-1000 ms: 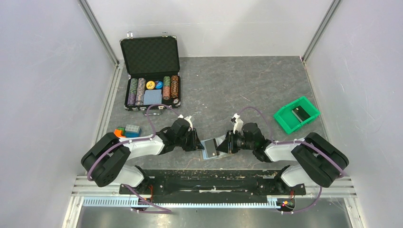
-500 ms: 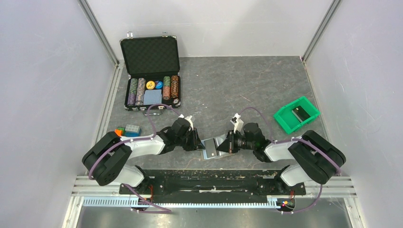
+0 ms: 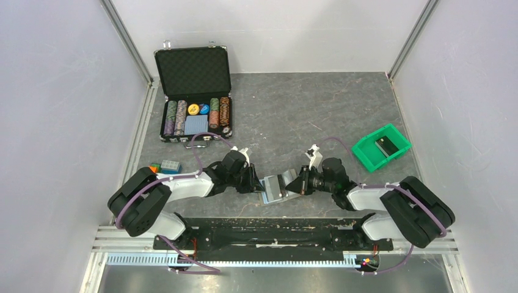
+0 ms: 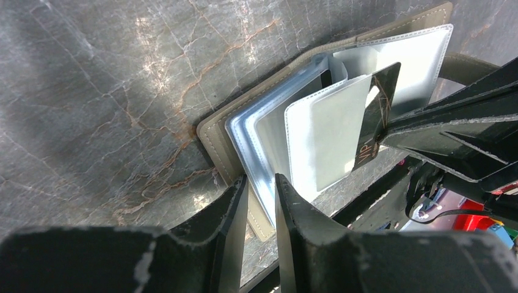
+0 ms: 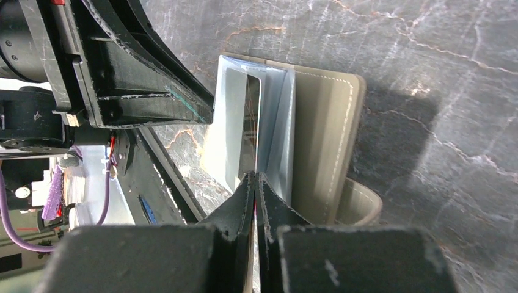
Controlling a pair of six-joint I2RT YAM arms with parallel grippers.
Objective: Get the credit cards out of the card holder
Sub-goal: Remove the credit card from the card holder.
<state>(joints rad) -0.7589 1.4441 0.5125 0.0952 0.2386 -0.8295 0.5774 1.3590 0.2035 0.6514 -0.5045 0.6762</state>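
Note:
The tan card holder (image 3: 273, 190) lies open near the table's front edge, between both grippers. In the left wrist view its tan cover (image 4: 214, 131) carries several clear, pale sleeves (image 4: 324, 140). A dark credit card (image 4: 375, 122) with "VIP" lettering sticks partway out of one sleeve. My left gripper (image 4: 261, 189) (image 3: 257, 184) is part open around the holder's near edge and sleeves. My right gripper (image 5: 255, 178) (image 3: 295, 183) is shut on the dark card, seen edge-on (image 5: 255, 131), beside the tan cover (image 5: 324, 140). No other card is visible.
An open black chip case (image 3: 194, 97) stands at the back left. A green bin (image 3: 380, 148) holding a dark item sits at the right. Coloured blocks (image 3: 165, 166) lie behind the left arm. The black base rail (image 3: 269, 229) runs just in front of the holder.
My right gripper has drawn back to the right, and the dark card has slid further out of its sleeve. The left gripper has stayed around the holder.

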